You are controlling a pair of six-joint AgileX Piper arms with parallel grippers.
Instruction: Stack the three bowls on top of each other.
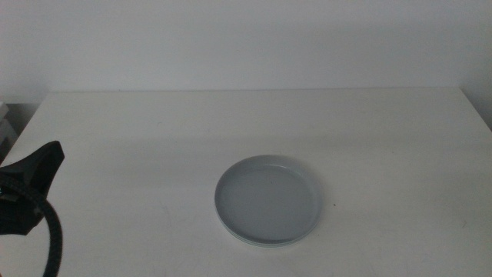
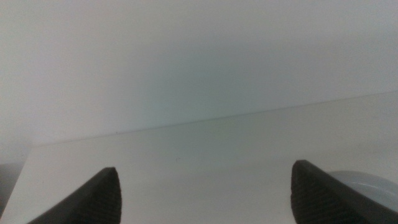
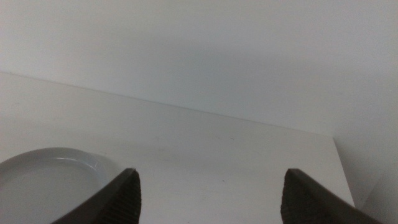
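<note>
A light blue-grey bowl [image 1: 267, 200] sits on the white table [image 1: 154, 131], a little right of the middle and near the front. Thin pale rims show under its front edge, so it lies on another dish. I cannot tell the white and mint green bowls apart there. My left gripper [image 2: 205, 167] is open and empty; it is high at the table's left side [image 1: 34, 173], well left of the bowl, whose edge [image 2: 373, 186] shows beside one jaw. My right gripper [image 3: 211, 171] is open and empty, out of the middle view, with the bowl [image 3: 50, 180] beside one jaw.
A plain white wall [image 1: 246, 38] runs behind the table's far edge. The left arm's black cable [image 1: 52, 238] hangs at the front left. A pale box-like object [image 1: 4, 127] stands off the table's left edge.
</note>
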